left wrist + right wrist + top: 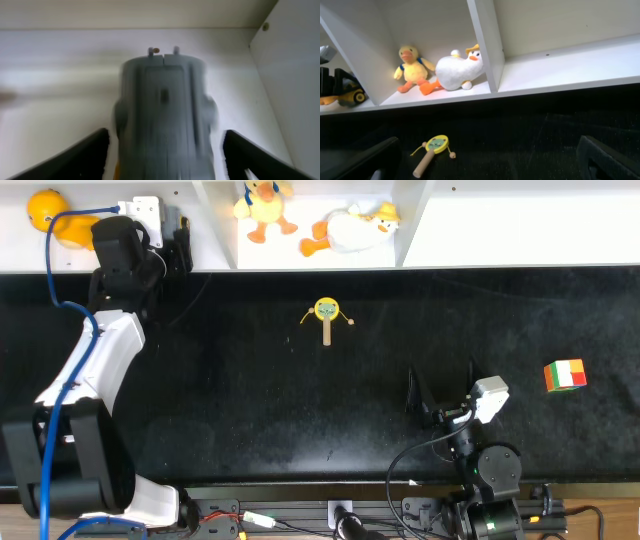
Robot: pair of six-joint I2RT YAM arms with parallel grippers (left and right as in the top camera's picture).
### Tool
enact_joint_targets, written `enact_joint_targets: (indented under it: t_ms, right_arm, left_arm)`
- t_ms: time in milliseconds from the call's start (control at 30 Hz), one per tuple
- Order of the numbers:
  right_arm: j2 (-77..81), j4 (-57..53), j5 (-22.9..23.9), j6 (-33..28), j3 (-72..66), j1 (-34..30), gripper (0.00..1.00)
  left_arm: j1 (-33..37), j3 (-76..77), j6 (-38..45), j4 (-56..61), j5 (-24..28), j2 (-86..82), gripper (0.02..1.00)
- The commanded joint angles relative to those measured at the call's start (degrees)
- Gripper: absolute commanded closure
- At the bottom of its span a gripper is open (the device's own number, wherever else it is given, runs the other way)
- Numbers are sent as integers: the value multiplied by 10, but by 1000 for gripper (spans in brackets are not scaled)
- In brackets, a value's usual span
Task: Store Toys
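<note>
A grey toy vehicle (162, 110) with a bit of yellow underneath stands in the left shelf compartment, seen as a pale block (142, 208) from above. My left gripper (165, 135) is open at that compartment's mouth (172, 242), one finger on either side of the toy. A small rattle drum (327, 313) with a wooden handle lies on the black table, also in the right wrist view (434, 149). A coloured cube (565, 375) sits at the table's right. My right gripper (440, 395) is open and holds nothing, low near its base.
A yellow toy (45, 210) sits deep in the left compartment. A yellow duck plush (265, 205) and a white goose plush (350, 228) fill the middle compartment (445, 97). White dividers (487, 45) separate the compartments. The right compartment (570, 65) is bare.
</note>
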Motion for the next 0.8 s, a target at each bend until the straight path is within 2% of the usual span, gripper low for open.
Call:
enact_joint_targets:
  t_ms: [33, 133, 167, 467, 800]
  right_arm:
    - [-5, 3, -2, 0, -8, 3, 7]
    - [-5, 3, -2, 0, -8, 3, 5]
    - [-5, 3, -2, 0, -8, 3, 5]
    - [-5, 3, -2, 0, -8, 3, 5]
    - [-5, 3, -2, 0, -8, 3, 5]
  left_arm:
    - [-2, 9, -4, 2, 8, 8, 152]
    - [-2, 9, -5, 5, 8, 8, 29]
    - [-2, 9, -5, 7, 8, 8, 18]
    - [-2, 10, -4, -20, 23, -38, 18]
    - [-2, 10, -4, -202, 20, -155, 20]
